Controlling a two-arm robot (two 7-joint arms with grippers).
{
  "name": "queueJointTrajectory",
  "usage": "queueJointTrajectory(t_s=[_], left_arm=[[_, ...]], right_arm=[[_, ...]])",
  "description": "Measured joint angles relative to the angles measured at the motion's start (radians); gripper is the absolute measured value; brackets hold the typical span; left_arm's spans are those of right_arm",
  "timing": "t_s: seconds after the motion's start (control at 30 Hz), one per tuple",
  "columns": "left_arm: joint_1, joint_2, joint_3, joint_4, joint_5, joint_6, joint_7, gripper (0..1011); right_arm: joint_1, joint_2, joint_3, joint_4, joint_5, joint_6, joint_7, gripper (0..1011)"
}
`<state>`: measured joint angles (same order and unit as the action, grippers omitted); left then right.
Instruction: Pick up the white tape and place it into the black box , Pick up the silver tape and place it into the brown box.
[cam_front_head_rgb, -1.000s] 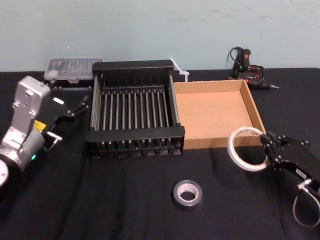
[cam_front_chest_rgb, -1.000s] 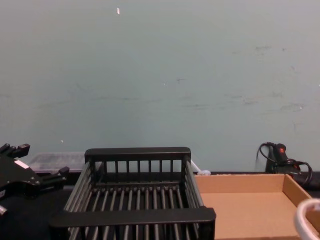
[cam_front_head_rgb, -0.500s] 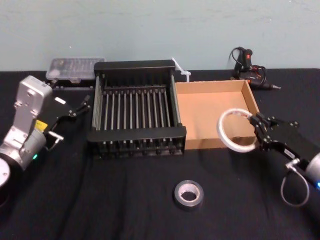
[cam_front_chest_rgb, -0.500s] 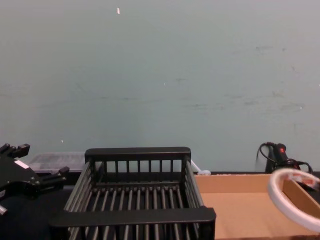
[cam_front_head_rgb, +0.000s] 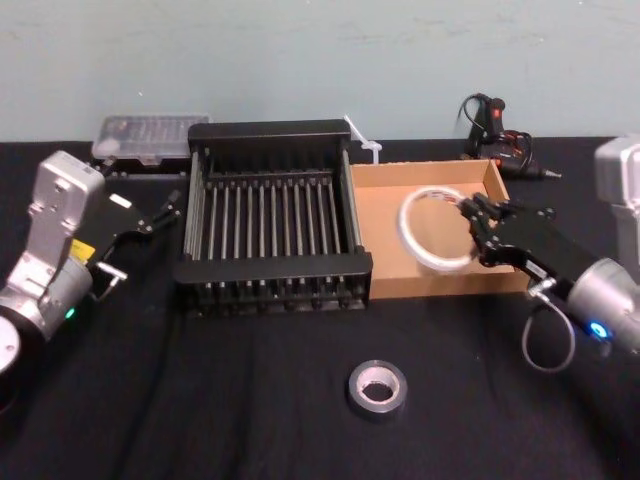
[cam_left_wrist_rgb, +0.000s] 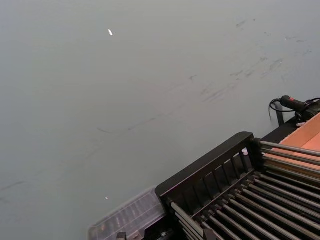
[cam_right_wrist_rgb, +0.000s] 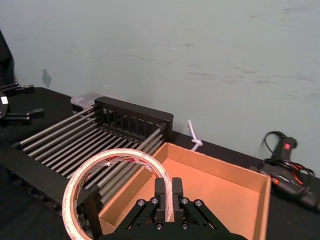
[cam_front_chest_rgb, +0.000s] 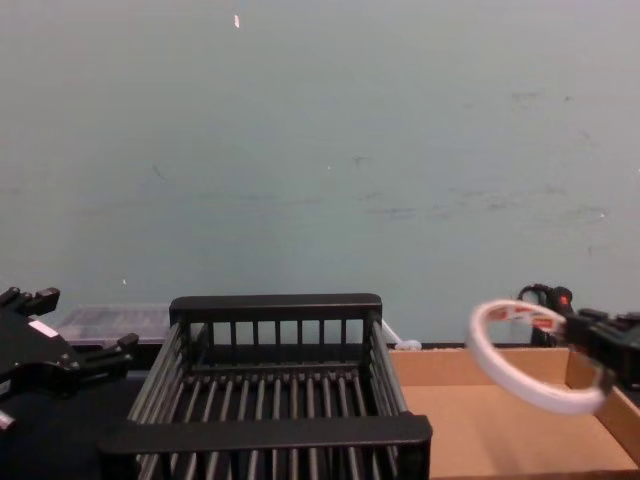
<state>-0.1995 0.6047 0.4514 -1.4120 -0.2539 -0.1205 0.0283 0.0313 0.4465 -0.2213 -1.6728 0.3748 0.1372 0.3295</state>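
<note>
My right gripper (cam_front_head_rgb: 472, 228) is shut on the rim of the white tape (cam_front_head_rgb: 407, 228), a wide thin ring held tilted in the air over the brown box (cam_front_head_rgb: 440, 281), towards its left half. In the right wrist view the fingers (cam_right_wrist_rgb: 167, 187) pinch the ring (cam_right_wrist_rgb: 115, 157) with the black box (cam_right_wrist_rgb: 132, 110) beyond it. From the chest, the white tape (cam_front_chest_rgb: 540, 398) hangs right of the black box (cam_front_chest_rgb: 275, 305). The silver tape (cam_front_head_rgb: 377, 387) lies flat on the cloth in front of both boxes. My left gripper (cam_front_head_rgb: 140, 240) stands open, left of the black box (cam_front_head_rgb: 265, 130).
A clear plastic case (cam_front_head_rgb: 150, 135) sits behind the black box at back left. A black glue gun with cable (cam_front_head_rgb: 490, 125) lies behind the brown box. A white zip tie (cam_front_head_rgb: 360, 142) pokes up between the boxes. Black cloth covers the table.
My right gripper has carried the white tape up and to the left, from beside the brown box's front right corner to over the box. The left arm and silver tape have not moved.
</note>
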Motion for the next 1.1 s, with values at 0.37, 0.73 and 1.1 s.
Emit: queueJointTrajectory(t_s=[0.37, 0.73, 1.1], left_arm=[[0.000, 0.000, 0.000, 0.000, 0.000, 0.000, 0.000, 1001], [0.000, 0.000, 0.000, 0.000, 0.000, 0.000, 0.000, 1001], [0.000, 0.000, 0.000, 0.000, 0.000, 0.000, 0.000, 1001]], right_arm=[[0.102, -0.053, -0.083, 0.073, -0.036, 0.021, 0.002, 91], [0.192, -0.106, -0.144, 0.158, -0.051, 0.019, 0.026, 91], [0.255, -0.147, -0.180, 0.229, -0.059, 0.014, 0.034, 91]])
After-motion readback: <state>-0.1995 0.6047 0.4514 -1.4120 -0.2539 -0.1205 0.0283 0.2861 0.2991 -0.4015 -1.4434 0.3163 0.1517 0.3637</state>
